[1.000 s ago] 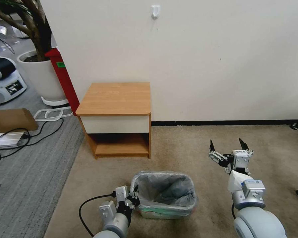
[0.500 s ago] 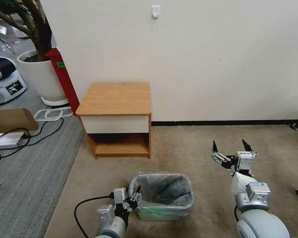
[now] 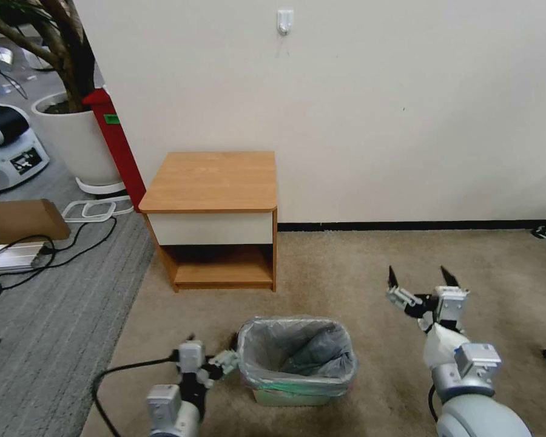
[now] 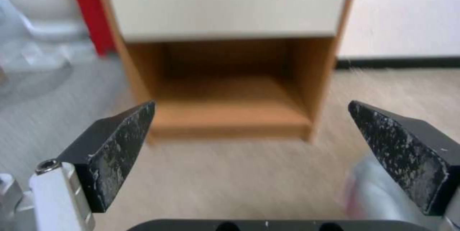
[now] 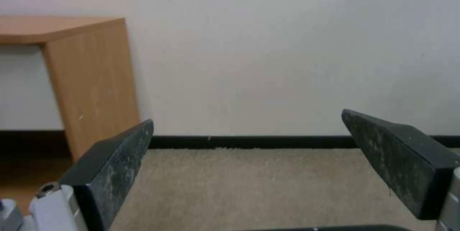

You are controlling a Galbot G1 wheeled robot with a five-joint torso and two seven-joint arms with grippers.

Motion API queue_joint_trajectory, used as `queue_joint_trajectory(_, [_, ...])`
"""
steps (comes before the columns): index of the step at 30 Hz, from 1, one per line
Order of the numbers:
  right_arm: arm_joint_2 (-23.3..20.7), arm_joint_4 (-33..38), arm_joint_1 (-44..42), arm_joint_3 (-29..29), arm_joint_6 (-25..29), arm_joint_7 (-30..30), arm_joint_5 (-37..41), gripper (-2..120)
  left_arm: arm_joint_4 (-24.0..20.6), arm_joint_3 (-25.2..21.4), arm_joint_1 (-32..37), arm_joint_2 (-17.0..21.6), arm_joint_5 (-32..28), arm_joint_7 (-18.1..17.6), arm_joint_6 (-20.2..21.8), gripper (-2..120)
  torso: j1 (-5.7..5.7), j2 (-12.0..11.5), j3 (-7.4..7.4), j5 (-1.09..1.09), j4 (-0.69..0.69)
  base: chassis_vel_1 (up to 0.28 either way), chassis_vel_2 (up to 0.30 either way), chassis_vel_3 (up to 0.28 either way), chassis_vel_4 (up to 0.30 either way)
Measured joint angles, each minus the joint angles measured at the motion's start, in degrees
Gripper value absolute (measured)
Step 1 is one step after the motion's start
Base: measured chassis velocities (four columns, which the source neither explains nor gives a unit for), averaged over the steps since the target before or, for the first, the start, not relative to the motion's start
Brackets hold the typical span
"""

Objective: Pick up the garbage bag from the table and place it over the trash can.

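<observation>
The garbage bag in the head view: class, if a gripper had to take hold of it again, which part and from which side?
Probably the garbage bag where it folds over the trash can rim on the left, nearest the open left gripper, coming in sideways; that overhang looks thin enough to pinch.

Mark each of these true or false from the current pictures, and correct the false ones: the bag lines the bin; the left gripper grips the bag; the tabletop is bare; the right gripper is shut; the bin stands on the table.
1. The garbage bag lines the trash can, its edge folded over the rim. True.
2. The left gripper grips the bag. False: its fingers are spread, holding nothing, beside the bin's left side.
3. The top of the table has nothing on it. True.
4. The right gripper is shut. False: it is open, above the carpet to the right of the bin.
5. The trash can stands on the table. False: it stands on the carpet in front of the table.
</observation>
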Motion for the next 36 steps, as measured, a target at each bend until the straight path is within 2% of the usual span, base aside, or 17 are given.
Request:
queue_joint_trajectory(1, [0.1,-0.9,-1.3,-0.3,2.3,-0.9,0.0,100,-0.6,-1.5,1.3,0.5,1.9,0.0,-2.3,100,0.0,0.0,0.0,-0.01,0.0,0.0,0.0,0.0,0.0])
queue_joint_trajectory(4, [0.1,-1.8,-2.2,-0.8,4.4,-1.3,0.2,100,-1.1,-2.6,2.0,0.5,2.6,0.0,-3.3,100,0.0,0.0,0.0,-0.01,0.0,0.0,0.0,0.0,0.0])
queue_joint_trajectory(6, [0.6,-4.1,-3.0,-2.1,9.5,-1.0,0.6,100,-1.6,-4.9,2.7,0.2,4.1,1.0,-5.0,100,0.0,0.0,0.0,0.01,0.0,0.0,0.0,0.0,0.0])
queue_joint_trajectory(8, [2.0,-5.7,-3.2,-2.4,12.6,-0.7,0.8,100,-1.3,-8.1,2.7,-0.4,6.0,4.4,-6.2,100,0.0,0.0,0.0,0.01,0.0,0.0,0.0,0.0,0.0])
queue_joint_trajectory(9, [2.0,-5.7,-3.2,-2.4,12.6,-0.7,0.8,100,-1.3,-8.1,2.7,-0.4,6.0,4.4,-6.2,100,0.0,0.0,0.0,0.01,0.0,0.0,0.0,0.0,0.0])
queue_joint_trajectory(11, [3.1,-6.6,-3.2,-2.3,13.8,-0.5,0.8,100,-0.6,-12.2,2.7,-0.7,7.6,9.4,-6.6,100,0.0,0.0,0.0,-0.01,0.0,0.0,0.0,0.0,0.0])
queue_joint_trajectory(12, [3.1,-6.6,-3.2,-2.3,13.8,-0.5,0.8,100,-0.6,-12.2,2.7,-0.7,7.6,9.4,-6.6,100,0.0,0.0,0.0,-0.01,0.0,0.0,0.0,0.0,0.0])
queue_joint_trajectory(14, [3.3,-7.3,-2.7,-2.3,14.2,-0.1,0.8,100,-0.3,-15.2,2.7,-0.6,8.3,13.2,-6.4,100,0.0,0.0,0.0,0.0,0.0,0.0,0.0,0.0,0.0])
queue_joint_trajectory(16, [3.7,-7.8,-2.0,-2.2,14.3,0.1,0.6,100,-0.2,-16.2,2.6,-0.4,8.2,14.3,-5.6,100,0.0,0.0,0.01,0.01,0.0,0.0,0.0,0.0,0.0])
queue_joint_trajectory(36, [4.7,-7.9,-1.2,-1.7,13.4,0.1,-0.7,100,0.1,-16.1,2.8,-0.3,8.2,15.0,-4.3,100,0.0,0.0,0.01,0.0,0.0,0.0,0.0,0.0,0.0])
